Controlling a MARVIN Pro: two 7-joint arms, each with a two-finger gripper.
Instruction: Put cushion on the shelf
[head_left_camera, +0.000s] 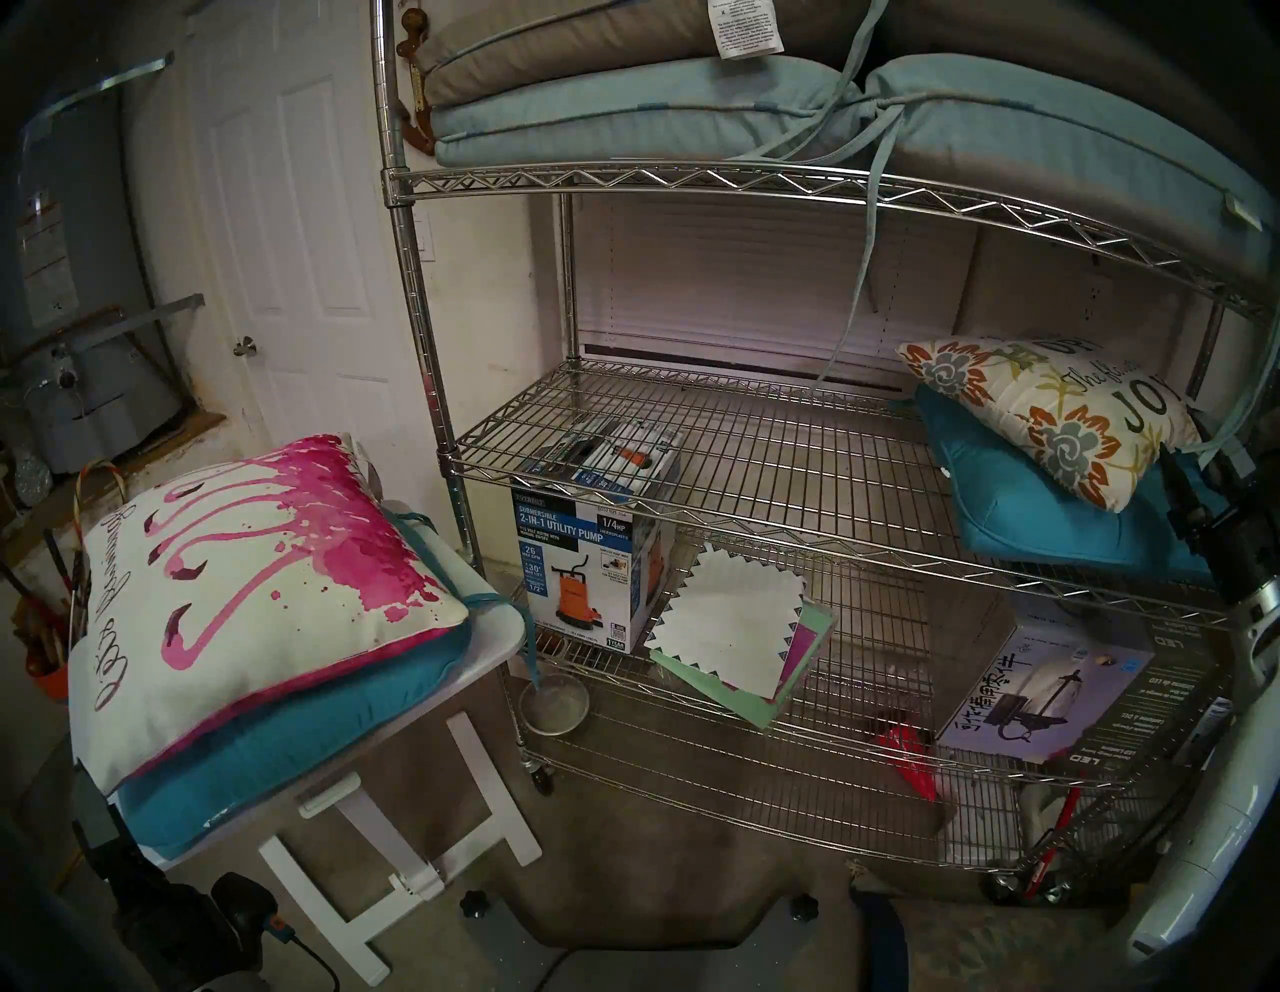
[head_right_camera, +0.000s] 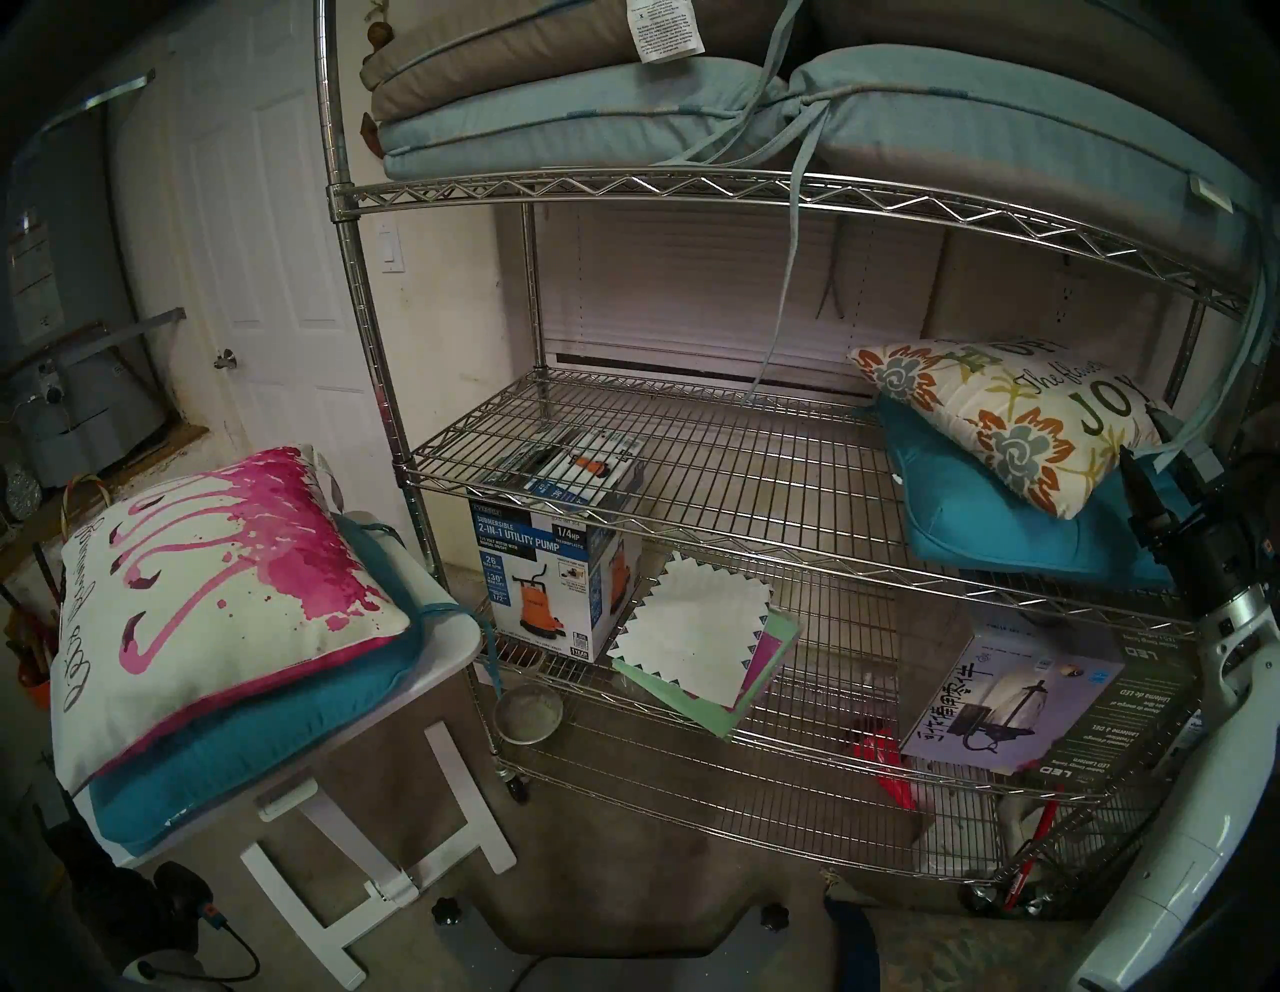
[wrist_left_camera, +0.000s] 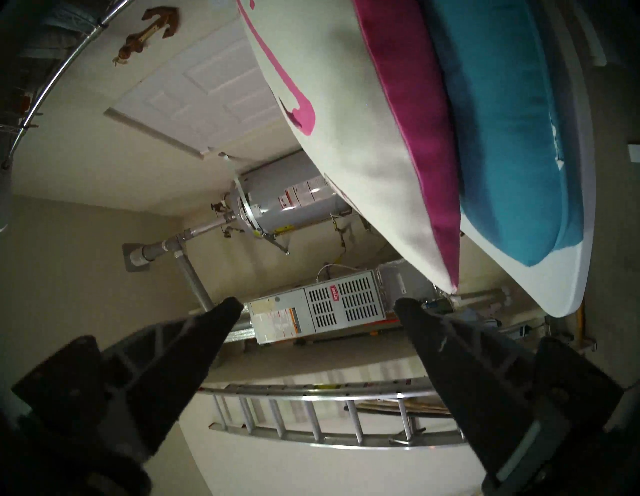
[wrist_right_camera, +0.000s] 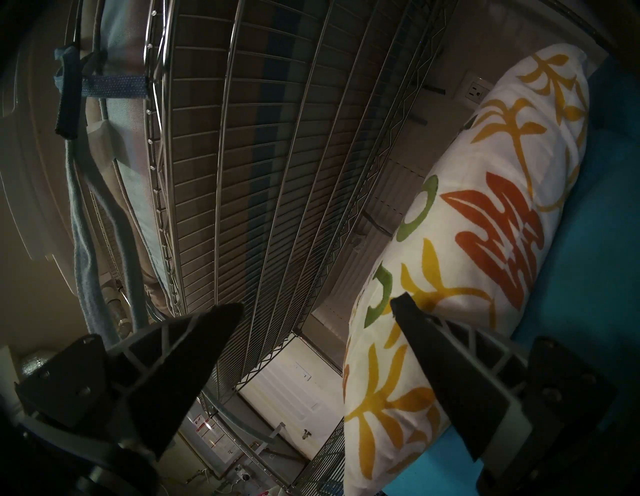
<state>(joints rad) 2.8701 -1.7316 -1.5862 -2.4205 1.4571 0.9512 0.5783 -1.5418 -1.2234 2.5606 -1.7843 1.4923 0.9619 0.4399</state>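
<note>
- So, progress check: two cushions are already on the shelf, at the right end of the middle tier. That's a floral cushion lying on top of a teal cushion.
- Still to go, I'd say: the flamingo cushion and the teal one under it, both stacked on the small white folding table just left of the shelf. Nothing's holding them right now, so I'd call it about half done.
- Left gripper is spread wide with nothing between its fingers, sitting just off the near corner of the flamingo cushion, not touching as far as I can tell.
- Right gripper is spread too, empty, parked right beside the floral cushion. One finger overlaps the fabric in the wrist view, but I can't tell if it's actually touching.
- The top tier is stuffed with flat seat pads with ties hanging down, and there's plenty of free wire left on the middle tier.
- Readable stuff: the floral cushion says "JOY" and something like "The flower", rest is cut off.
- Pump box on a lower tier: "SUBMERSIBLE 2-IN-1 UTILITY PUMP", "1/4 HP".
- Lantern box at lower right reads "LED", printed upside down from here.
- Flamingo cushion has cursive script that I can't make out. White care tag up top is too small to read.
</note>
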